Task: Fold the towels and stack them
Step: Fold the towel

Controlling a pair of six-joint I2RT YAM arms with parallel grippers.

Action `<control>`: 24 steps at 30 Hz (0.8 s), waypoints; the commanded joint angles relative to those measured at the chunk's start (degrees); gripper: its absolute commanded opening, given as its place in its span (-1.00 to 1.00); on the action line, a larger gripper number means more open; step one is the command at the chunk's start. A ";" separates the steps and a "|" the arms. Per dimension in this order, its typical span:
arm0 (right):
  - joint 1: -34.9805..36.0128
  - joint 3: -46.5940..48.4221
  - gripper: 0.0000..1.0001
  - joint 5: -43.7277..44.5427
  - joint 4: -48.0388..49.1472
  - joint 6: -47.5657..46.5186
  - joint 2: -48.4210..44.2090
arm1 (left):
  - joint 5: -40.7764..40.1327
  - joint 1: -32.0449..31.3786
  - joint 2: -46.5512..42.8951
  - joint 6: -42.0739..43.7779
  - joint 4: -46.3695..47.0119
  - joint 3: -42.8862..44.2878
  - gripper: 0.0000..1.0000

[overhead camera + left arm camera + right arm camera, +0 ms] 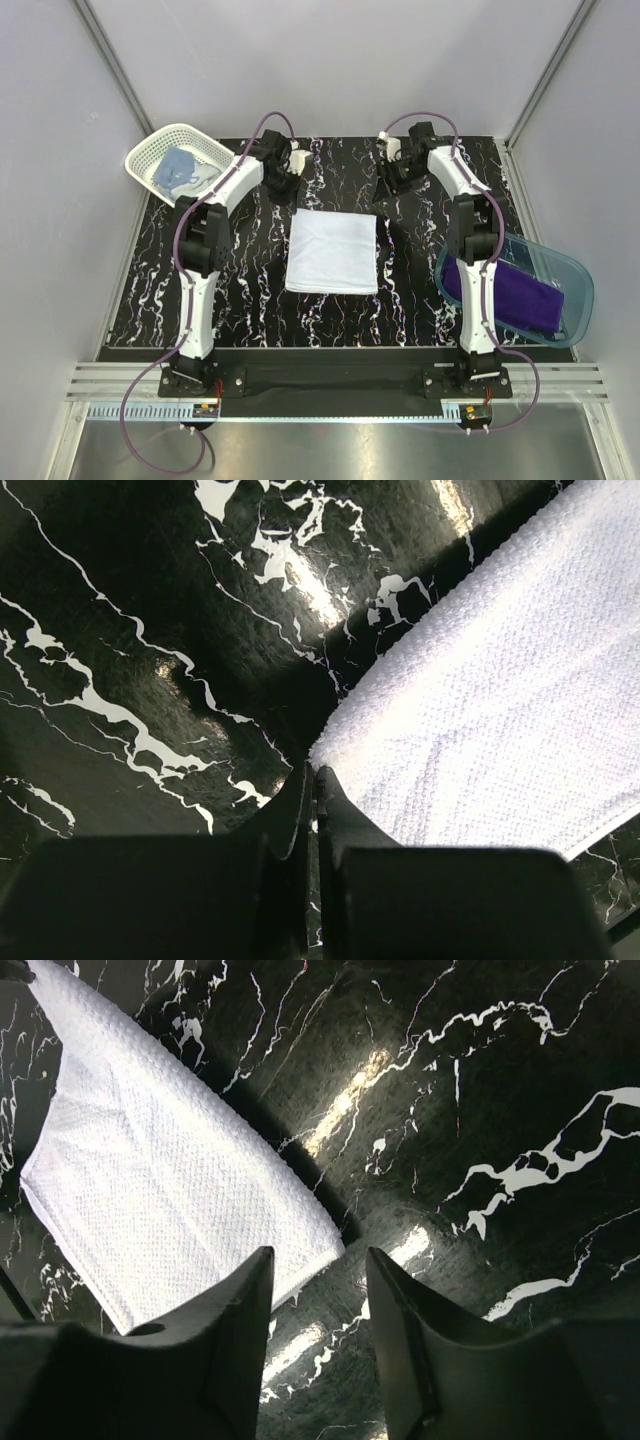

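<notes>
Lying flat, white towel (pixel 333 250), bare tabletop (pixel 250 290) around.

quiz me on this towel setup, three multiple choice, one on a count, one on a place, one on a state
1. How many towels lie flat on the table itself?
A three
B two
C one

2. Where is the purple towel?
A on the table
B in the blue tub
C draped over an arm

3. The right hand is:
A open, holding nothing
B shut on a towel
C shut, holding nothing

Answers:
1 C, since only the white towel lies folded on the table top.
2 B, since the top view shows it inside the tub at the table's right edge.
3 A, since the right wrist view shows its fingers apart with nothing gripped between them.
</notes>
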 commanded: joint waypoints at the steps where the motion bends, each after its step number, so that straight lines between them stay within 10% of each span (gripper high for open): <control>1: -0.12 1.60 0.04 -2.22 -2.12 1.00 2.51 | -0.95 0.05 0.17 -0.23 1.28 -0.05 -1.00; 24: -0.03 5.20 -0.15 -5.82 -7.30 -1.90 9.11 | -1.13 0.23 3.77 -0.14 1.98 1.62 -1.00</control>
